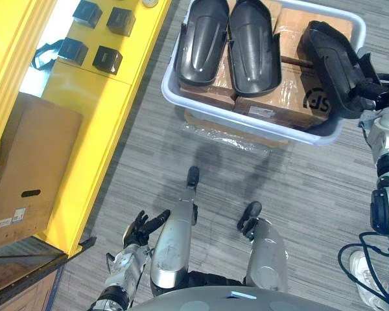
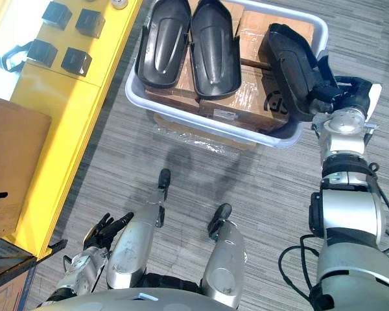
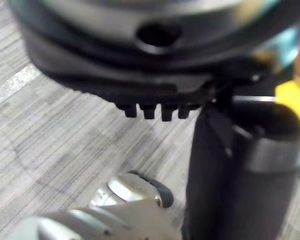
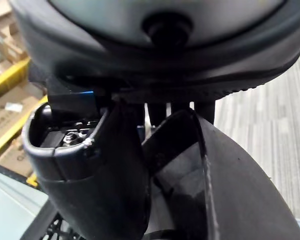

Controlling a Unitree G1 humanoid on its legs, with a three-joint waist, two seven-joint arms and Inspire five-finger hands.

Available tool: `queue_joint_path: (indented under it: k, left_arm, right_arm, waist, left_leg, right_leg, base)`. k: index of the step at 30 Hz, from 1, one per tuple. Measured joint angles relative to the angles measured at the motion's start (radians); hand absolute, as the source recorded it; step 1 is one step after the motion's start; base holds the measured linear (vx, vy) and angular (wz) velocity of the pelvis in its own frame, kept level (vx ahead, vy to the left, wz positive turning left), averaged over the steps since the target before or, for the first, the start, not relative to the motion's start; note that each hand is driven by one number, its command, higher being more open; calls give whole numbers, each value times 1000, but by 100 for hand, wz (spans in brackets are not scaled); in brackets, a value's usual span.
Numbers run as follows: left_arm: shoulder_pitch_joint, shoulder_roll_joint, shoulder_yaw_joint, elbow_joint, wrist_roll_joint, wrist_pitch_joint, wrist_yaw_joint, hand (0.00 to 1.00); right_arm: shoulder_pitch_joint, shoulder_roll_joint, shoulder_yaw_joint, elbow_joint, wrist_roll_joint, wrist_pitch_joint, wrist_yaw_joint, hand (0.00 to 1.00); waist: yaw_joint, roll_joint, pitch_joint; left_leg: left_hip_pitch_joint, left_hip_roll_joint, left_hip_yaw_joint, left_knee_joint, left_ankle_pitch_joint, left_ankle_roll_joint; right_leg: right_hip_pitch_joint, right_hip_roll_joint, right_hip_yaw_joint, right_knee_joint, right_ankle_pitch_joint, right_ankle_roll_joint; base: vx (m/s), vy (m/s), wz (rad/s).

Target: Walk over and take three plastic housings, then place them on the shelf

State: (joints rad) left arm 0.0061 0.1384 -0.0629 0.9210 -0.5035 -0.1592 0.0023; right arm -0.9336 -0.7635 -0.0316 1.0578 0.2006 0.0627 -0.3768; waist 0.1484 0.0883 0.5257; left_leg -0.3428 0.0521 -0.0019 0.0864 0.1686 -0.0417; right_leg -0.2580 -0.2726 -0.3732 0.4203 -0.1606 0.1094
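Left eye view: a pale bin (image 1: 246,124) stands over the grey floor (image 1: 298,194), with brown cartons (image 1: 272,97) packed inside it and three black plastic housings lying on them. The left housing (image 1: 201,42) and the middle housing (image 1: 254,45) lie side by side, hollow side up, in the bin's left half; their far ends run out of the frame. The right housing (image 1: 330,65) leans over the bin's right edge, where the right hand (image 1: 376,87) meets it, itself partly cut off. The left hand (image 1: 141,227) hangs low, well apart from the bin, its fingers loosely spread and holding nothing. A yellow shelf (image 1: 97,110) runs along the left, carrying small black boxes (image 1: 107,58), with a cardboard box (image 1: 32,162) lower down

Right eye view: the right hand (image 2: 340,91) shows whole at the bin's right corner, fingers curled round the right housing's rim

Left wrist view: only short stubs of the fingers (image 3: 150,111) and a blurred thumb (image 3: 230,165) show over the floor

Right wrist view: the thumb (image 4: 90,170) presses against the right housing's wall (image 4: 230,190); the fingers are largely hidden behind it
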Motion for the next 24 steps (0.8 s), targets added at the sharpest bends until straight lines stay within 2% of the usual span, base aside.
queue_joint_path:
  k: [3,7,9,10,12,14,17,19,22,24]
  left_arm:
    - [31,9,3,-50,-1,-14,31,100]
    - [80,11,34,-207,-9,-15,69,100]
    - [88,11,68,-305,-34,-16,103,100]
    - [87,10,80,-328,-40,-17,111,100]
    - [85,12,123,-442,-59,-17,135,100]
    - [85,13,138,-520,-78,-17,139,100]
    - [80,13,144,-622,-113,-15,127,100]
    - [71,5,147,-698,-170,-3,80,100]
    - [54,-6,131,-738,-270,64,18,100]
    - [35,-7,108,-738,-364,144,-8,100]
  right_arm:
    - [78,42,-44,-147,-65,-49,-44,0]
    - [191,104,-96,-349,-180,-74,-67,0]
    - [288,176,-113,-497,-259,-90,-93,0]
    - [311,198,-116,-529,-277,-96,-96,0]
    - [389,286,-121,-634,-333,-98,-112,0]
    - [440,341,-121,-678,-383,-97,-115,0]
    - [489,393,-115,-692,-433,-97,-115,0]
    - [514,417,-110,-692,-471,-97,-115,0]
    - [525,417,-104,-692,-484,-97,-116,0]
    - [525,416,-95,-692,-528,-114,-118,0]
  waist:
    - [-15,-20,3]
    - [-18,-58,-2]
    - [-20,-98,-41]
    - [-21,-110,-58]
    - [-39,-151,-94]
    - [-40,-168,-125]
    - [-40,-167,-172]
    - [-41,-153,-208]
    - [-45,-128,-245]
    - [-46,-114,-271]
  left_leg:
    - [62,0,7,-50,9,0]
    - [171,1,17,-115,20,-2]
    - [213,3,27,-151,20,-2]
    - [217,4,27,-162,20,-3]
    - [240,-1,35,-170,17,-2]
    - [264,-6,51,-170,6,-2]
    - [289,-9,67,-171,-4,0]
    - [309,-5,84,-173,-12,2]
    - [319,-5,99,-176,-23,4]
    - [319,-4,112,-176,-26,6]
  right_leg:
    - [52,7,-2,-33,8,3]
    - [151,15,-10,-87,12,7]
    - [194,23,-16,-124,12,9]
    - [198,26,-20,-133,13,11]
    - [244,28,-37,-176,20,20]
    - [279,28,-37,-210,30,27]
    - [327,35,-37,-264,61,31]
    - [361,47,-35,-313,96,30]
    - [383,52,-32,-356,123,31]
    - [384,55,-18,-378,134,31]
  base:
    - [84,-19,-4]
    - [118,-49,-3]
    - [111,-64,-2]
    - [120,-58,4]
    - [149,-48,12]
    - [118,-21,0]
    - [72,-4,-6]
    - [32,5,-11]
    - [-24,14,-11]
    - [-67,21,-22]
